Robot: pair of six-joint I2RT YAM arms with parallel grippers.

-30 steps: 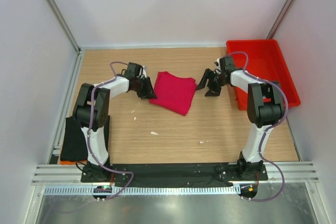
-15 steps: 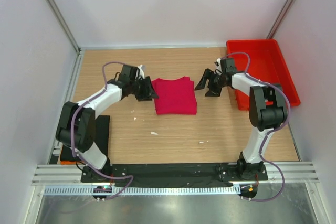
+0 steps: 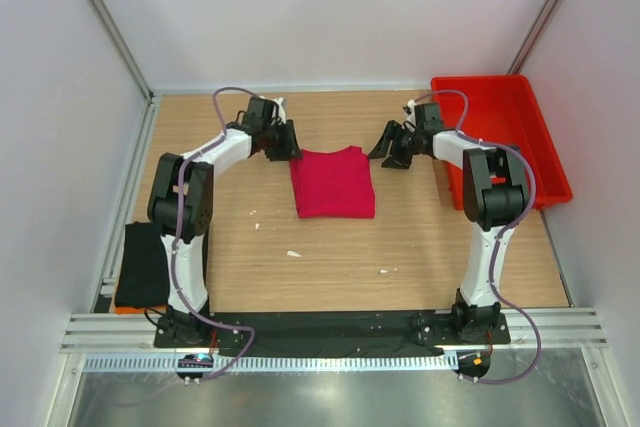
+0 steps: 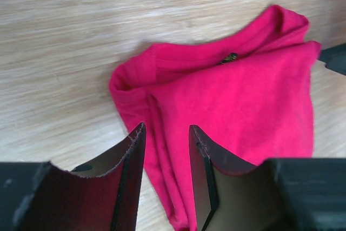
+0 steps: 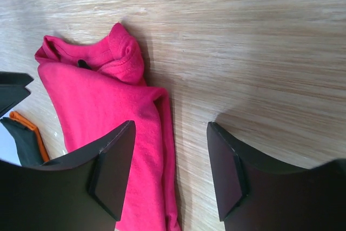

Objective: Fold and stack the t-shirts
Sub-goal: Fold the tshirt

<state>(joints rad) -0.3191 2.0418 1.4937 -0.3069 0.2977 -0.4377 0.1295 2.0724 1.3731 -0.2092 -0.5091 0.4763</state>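
The fingers of both grippers are spread with nothing between them. The left gripper [image 4: 166,133] hangs over the far-left corner of the crimson-pink t-shirt [image 3: 333,183], and the right gripper [image 5: 170,128] stands just off its far-right corner, over bare wood. The table [image 3: 330,267] carries everything. The red tray [image 3: 497,80] sits to the right of the pink shirt, beyond the right gripper. The pink shirt itself lies folded into a flat, nearly square packet between the two grippers. Its collar edge is on the far side, running left to right from one gripper toward the other, and its folded layers are stacked along the left edge. The black t-shirt [image 3: 143,265] lies well apart to the near left of the pink one, beside the left arm's base, and whether it is neatly folded is too dark to tell. A few white scraps [image 3: 293,253] dot the wood on the near side of the pink shirt. The folding of the pink shirt looks done, so stacking is probably what remains. The left gripper is the nearer one, with the cloth just ahead of and below its fingers, while the right gripper would need to come leftward to reach the other corner.
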